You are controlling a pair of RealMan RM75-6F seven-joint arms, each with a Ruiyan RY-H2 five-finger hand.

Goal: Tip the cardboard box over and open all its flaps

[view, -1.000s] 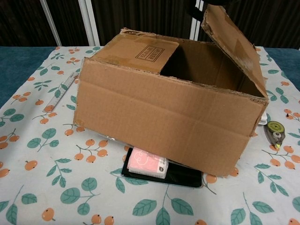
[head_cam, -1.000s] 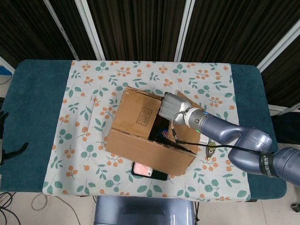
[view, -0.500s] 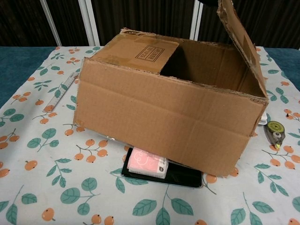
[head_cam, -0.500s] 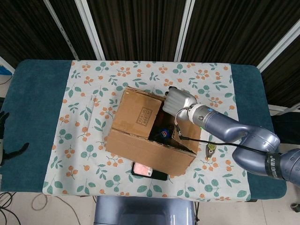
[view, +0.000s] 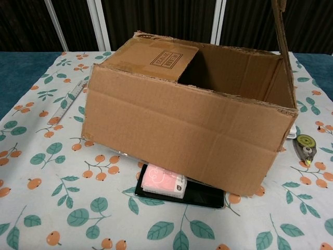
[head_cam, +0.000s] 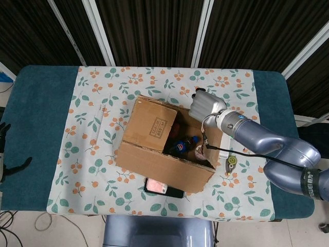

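The cardboard box (head_cam: 164, 167) stands upright mid-table, top facing up, its front wall (view: 182, 130) toward the chest view. The left top flap (head_cam: 151, 126) lies folded shut over the opening. The right flap (view: 281, 31) stands about vertical. My right hand (head_cam: 205, 105) holds that flap's top edge from the far right side; its fingers are hidden under the hand. A bottle with a blue label (head_cam: 181, 145) lies inside the box. My left hand (head_cam: 5, 154) hangs off the table's left edge, fingers apart, holding nothing.
A pink tissue pack (view: 164, 182) on a black flat slab (view: 205, 197) sticks out from under the box's front. A ruler (view: 70, 99) lies to the left, and a small green-tipped tape dispenser (view: 304, 147) to the right of the box.
My right hand has moved back and to the right, swinging the right flap from leaning over the opening to about upright. More of the box's inside shows. The left hand has not moved.
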